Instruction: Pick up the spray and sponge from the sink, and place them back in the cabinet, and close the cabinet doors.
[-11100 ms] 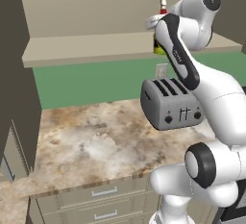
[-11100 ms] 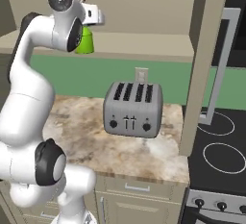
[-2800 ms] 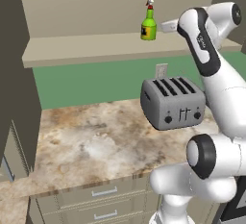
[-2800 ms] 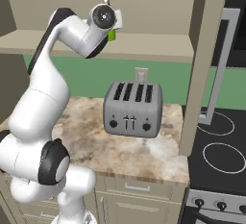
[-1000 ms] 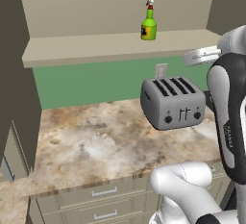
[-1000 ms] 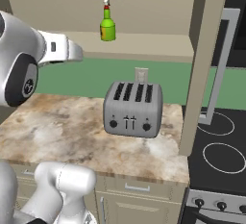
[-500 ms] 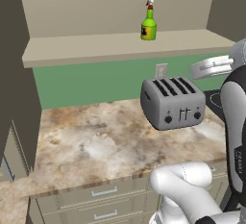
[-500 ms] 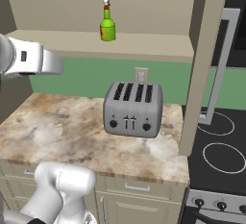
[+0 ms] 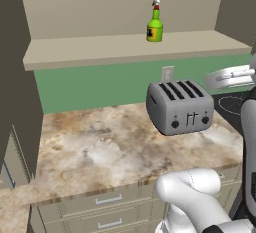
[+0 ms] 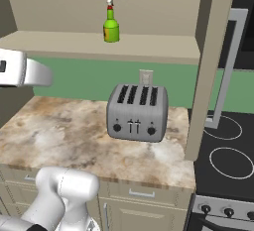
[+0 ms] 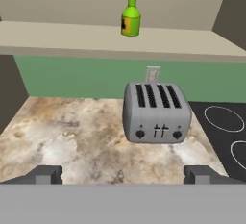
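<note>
The lime-green spray (image 9: 155, 26) (image 10: 111, 26) (image 11: 130, 18) stands upright on the beige shelf of the open cabinet (image 9: 125, 47) (image 10: 149, 46), with nothing holding it. My gripper (image 11: 123, 175) is open and holds nothing; its fingertips (image 11: 47, 174) stand wide apart at the bottom of the hand view. It hangs well back from the shelf, facing the toaster and the spray. The cabinet doors (image 9: 14, 82) (image 10: 212, 61) stand swung open on both sides. The sponge and the sink are out of view.
A grey four-slot toaster (image 9: 179, 106) (image 10: 137, 112) (image 11: 156, 112) stands on the marbled counter (image 9: 100, 147) under the shelf. A black stovetop (image 10: 225, 160) lies to the right. Beige drawers (image 9: 107, 202) run below the counter edge.
The arm set the spray on the shelf, let go and drew back toward the base. In the last second it kept withdrawing; the spray has stayed put.
</note>
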Controlling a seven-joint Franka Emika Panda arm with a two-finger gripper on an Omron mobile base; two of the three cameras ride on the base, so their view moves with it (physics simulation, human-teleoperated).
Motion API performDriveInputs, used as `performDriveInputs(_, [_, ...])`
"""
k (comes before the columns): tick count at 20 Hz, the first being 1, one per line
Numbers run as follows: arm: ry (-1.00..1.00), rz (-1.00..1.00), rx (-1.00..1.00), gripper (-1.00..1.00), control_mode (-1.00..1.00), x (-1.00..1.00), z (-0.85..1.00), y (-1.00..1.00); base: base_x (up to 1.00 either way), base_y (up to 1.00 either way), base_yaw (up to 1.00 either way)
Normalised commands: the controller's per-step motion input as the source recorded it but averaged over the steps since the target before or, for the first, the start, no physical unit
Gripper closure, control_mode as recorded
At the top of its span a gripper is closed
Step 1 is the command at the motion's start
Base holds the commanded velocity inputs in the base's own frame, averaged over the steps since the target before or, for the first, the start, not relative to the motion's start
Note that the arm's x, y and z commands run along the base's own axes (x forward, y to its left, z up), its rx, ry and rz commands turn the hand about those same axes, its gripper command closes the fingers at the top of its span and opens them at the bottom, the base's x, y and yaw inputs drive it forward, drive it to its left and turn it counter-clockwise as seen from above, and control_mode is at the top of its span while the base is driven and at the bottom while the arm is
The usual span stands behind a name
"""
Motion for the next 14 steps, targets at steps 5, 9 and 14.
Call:
performDriveInputs(5, [0.0,0.0,0.0,-1.0,-1.0,-0.16,0.0,0.01,0.0,0.0,0.0])
performDriveInputs(9, [0.0,0.0,0.0,-1.0,-1.0,-0.01,-0.01,0.0,0.0,0.0,0.0])
performDriveInputs(14, [0.0,0.0,0.01,-1.0,-1.0,-0.03,-0.06,0.0,0.0,0.0,0.0])
